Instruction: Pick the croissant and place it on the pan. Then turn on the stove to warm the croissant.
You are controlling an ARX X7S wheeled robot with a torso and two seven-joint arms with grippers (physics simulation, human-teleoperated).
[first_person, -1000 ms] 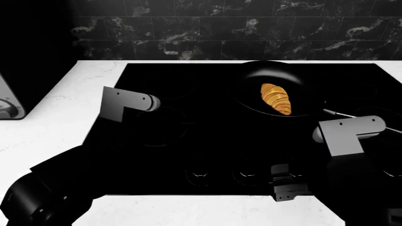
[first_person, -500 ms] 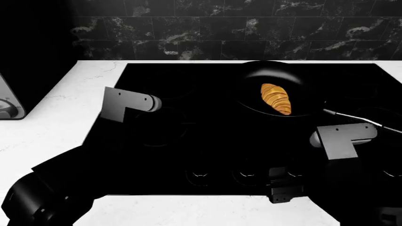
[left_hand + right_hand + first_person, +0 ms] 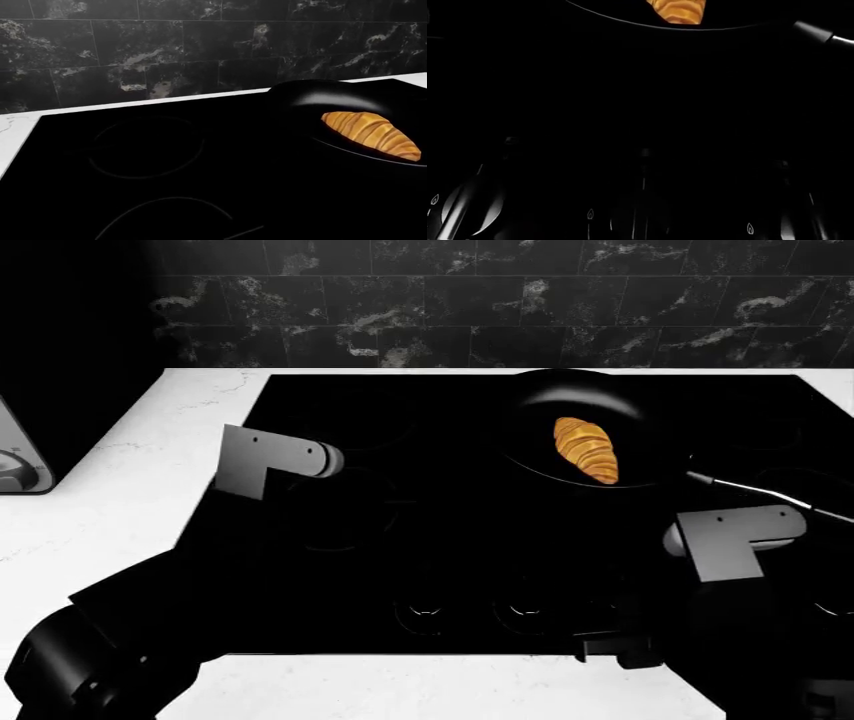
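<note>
The golden-brown croissant [image 3: 586, 449] lies inside the round black pan [image 3: 534, 405] on the back right of the black glass stove [image 3: 400, 540]. The croissant [image 3: 371, 132] also shows in the left wrist view, resting in the pan [image 3: 313, 97]. The right wrist view catches only the tip of the croissant [image 3: 677, 10]. My right gripper [image 3: 617, 645] hangs over the front control row, beside the knobs [image 3: 523, 612]. Its jaws blend into the black glass. My left arm's grey wrist link [image 3: 267, 460] hovers over the stove's left side, and its fingers are lost in the dark.
The pan's thin handle [image 3: 761, 490] reaches right, just past my right wrist. White marble counter [image 3: 134, 500] surrounds the stove, with a black marble wall [image 3: 534, 320] behind. A grey appliance [image 3: 20, 465] sits at the left edge. Knobs with flame marks [image 3: 590, 214] fill the right wrist view.
My right arm has shifted slightly toward the stove's front edge, its gripper now lower over the knob row. The left arm, pan and croissant have stayed put.
</note>
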